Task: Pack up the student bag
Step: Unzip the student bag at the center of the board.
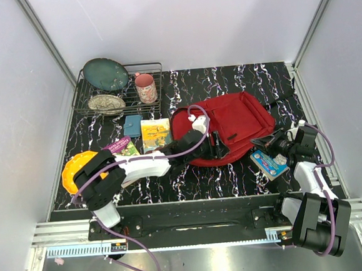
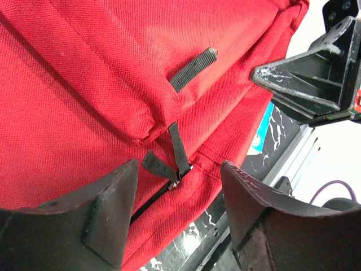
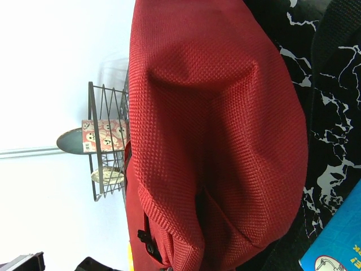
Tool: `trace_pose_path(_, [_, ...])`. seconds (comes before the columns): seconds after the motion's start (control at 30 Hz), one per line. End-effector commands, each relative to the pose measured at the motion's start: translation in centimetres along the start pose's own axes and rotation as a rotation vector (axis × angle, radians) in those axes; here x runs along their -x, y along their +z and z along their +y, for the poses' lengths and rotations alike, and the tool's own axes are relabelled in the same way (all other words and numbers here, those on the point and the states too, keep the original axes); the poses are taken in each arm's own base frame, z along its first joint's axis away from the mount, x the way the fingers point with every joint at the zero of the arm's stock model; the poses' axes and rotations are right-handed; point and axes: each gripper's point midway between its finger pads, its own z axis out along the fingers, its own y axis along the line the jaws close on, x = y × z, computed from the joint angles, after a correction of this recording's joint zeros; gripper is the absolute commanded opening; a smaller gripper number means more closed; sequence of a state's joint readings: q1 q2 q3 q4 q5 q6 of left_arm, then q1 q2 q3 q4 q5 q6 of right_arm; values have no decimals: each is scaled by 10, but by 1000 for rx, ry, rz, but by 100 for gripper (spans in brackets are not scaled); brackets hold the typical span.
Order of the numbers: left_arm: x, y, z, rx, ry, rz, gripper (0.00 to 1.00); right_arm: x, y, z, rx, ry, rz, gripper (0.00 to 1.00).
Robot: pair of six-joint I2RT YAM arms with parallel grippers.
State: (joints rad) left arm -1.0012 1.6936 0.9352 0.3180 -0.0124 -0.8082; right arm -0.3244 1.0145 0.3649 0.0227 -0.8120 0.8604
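Your student bag point(image 1: 233, 125) lay flat right of the table's point(image 1: 190, 175) middle: soft, floppy cloth, probably light, best taken by its zipper pull point(image 2: 179, 147). Only the left wrist view showed that pull, between the left gripper's point(image 2: 179, 167) parted fingers, untouched. The right gripper point(image 1: 261, 143), jaws together, sat at the bag's four o'clock edge; whether it pinched cloth, you couldn't tell.

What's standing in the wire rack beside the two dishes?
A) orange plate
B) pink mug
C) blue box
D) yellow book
B: the pink mug stands upright inside the wire rack, just right of the green plate and the speckled dish.
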Motion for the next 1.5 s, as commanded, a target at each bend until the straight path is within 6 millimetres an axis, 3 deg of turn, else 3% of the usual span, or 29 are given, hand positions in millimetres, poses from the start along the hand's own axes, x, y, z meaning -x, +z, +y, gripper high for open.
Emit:
trace_pose_path(0.0, [26,13,-21,-50,-44,-87,62,-7,-6,23,75,-30,52,0])
trace_pose_path(0.17, [24,12,-20,-57,-58,-92,35,-7,-7,24,76,-30,50,0])
trace_pose_path(0.23, [23,12,-18,-52,-58,-94,31,-7,-7,23,76,-30,50,0])
trace_pose_path(0.27, [23,12,-18,-50,-60,-94,13,-7,-7,24,77,-30,49,0])
trace_pose_path(0.37, [22,13,-15,-34,-61,-91,0,-7,-7,24,77,-30,49,0])
trace_pose_path(0.53, [21,13,-12,-22,-53,-85,0,-6,-7,25,75,-33,48,0])
trace_pose_path(0.6, [22,11,-8,-7,-38,-93,0,-5,-7,26,77,-38,45,5])
trace_pose_path(0.63, [24,10,-8,-2,-37,-101,0,-4,-7,27,79,-45,45,15])
trace_pose_path(0.67, [25,9,-9,-7,-32,-108,0,-5,-8,30,88,-54,52,38])
trace_pose_path(0.7, [26,9,-9,-8,-24,-110,0,-8,-9,28,80,-45,69,49])
trace_pose_path(0.73, [28,8,-12,-16,-17,-115,0,-11,-10,27,71,-36,80,59])
trace_pose_path(0.8, [33,7,-15,-19,4,-122,0,-15,-14,24,35,-35,95,70])
trace_pose_path(1.0, [47,5,-33,-63,30,-150,0,-20,-35,-9,-252,-7,55,72])
trace_pose_path(1.33, [57,5,-46,-79,107,-137,0,-39,-68,11,-239,14,-49,72])
trace_pose_path(1.43, [56,6,-50,-103,108,-134,0,-53,-67,13,-178,76,-25,72])
trace_pose_path(1.47, [54,6,-49,-106,107,-130,0,-57,-63,3,-183,112,-13,72])
